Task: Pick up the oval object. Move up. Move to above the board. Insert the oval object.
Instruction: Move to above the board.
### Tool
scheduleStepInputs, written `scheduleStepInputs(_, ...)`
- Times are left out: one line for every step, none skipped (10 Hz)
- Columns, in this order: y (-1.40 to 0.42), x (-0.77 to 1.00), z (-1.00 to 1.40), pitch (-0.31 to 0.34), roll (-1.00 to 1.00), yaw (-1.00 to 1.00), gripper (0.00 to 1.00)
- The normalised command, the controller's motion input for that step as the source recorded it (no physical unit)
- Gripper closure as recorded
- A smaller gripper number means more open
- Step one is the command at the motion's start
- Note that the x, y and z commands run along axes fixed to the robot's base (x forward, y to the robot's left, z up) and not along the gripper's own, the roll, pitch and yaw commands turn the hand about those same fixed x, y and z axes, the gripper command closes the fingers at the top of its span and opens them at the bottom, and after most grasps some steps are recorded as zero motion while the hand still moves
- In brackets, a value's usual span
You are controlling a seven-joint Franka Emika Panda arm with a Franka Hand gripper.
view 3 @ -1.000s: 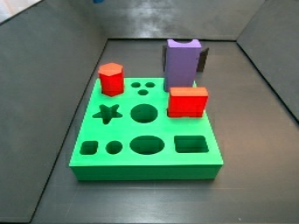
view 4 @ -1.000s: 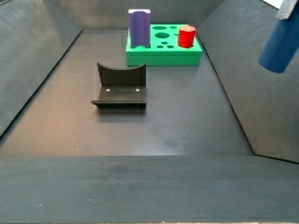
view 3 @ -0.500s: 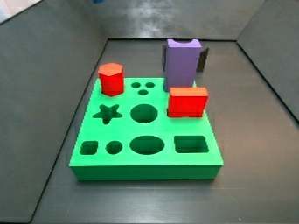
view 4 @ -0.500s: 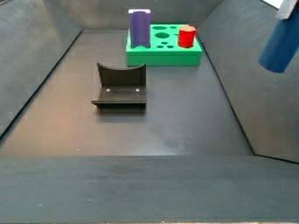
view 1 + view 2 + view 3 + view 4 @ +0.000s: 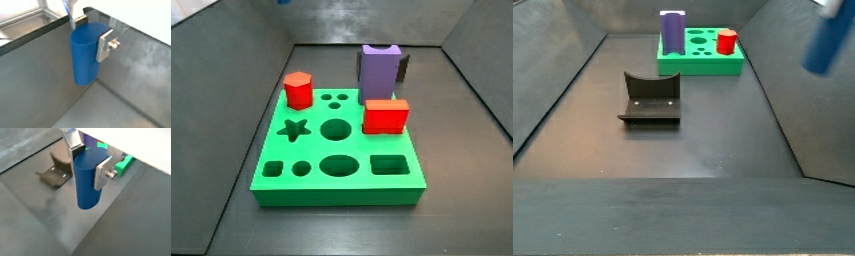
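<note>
My gripper (image 5: 90, 34) is shut on the oval object (image 5: 85, 57), a smooth dark blue peg that hangs upright between the silver fingers (image 5: 105, 46). Both wrist views show it held high above the dark floor, the gripper (image 5: 89, 163) clamping the peg (image 5: 87, 190) near its top. In a side view the peg (image 5: 828, 45) is blurred in the air at the right edge, far from the board (image 5: 700, 65). The green board (image 5: 372, 186) lies on the floor with its oval hole (image 5: 338, 166) open. The gripper is mostly out of that view.
On the board stand a purple block (image 5: 380, 68), a red hexagonal block (image 5: 298, 91) and a red rectangular block (image 5: 385, 116). The fixture (image 5: 649, 98) stands on the floor in front of the board; it also shows in a wrist view (image 5: 53, 173). Dark walls enclose the floor.
In the side view the held blue peg has shifted a little sideways and is now blurred. The board and the blocks have not moved.
</note>
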Motion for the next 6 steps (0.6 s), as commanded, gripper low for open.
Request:
scheduleStepInputs(-1.0,0.46,0.22,0.405,-0.15,0.15,1.0)
scheduleStepInputs(-1.0,0.47,0.21,0.303,-0.15,0.08,1.0)
scheduleStepInputs(-1.0,0.47,0.21,0.209,-0.07,0.04,1.0)
scheduleStepInputs(-1.0,0.47,0.21,0.177,-0.04,0.03,1.0)
scheduleStepInputs(-1.0,0.48,0.21,0.128,-0.02,0.02,1.0)
scheduleStepInputs(-1.0,0.48,0.21,0.109,-0.03,0.02,1.0)
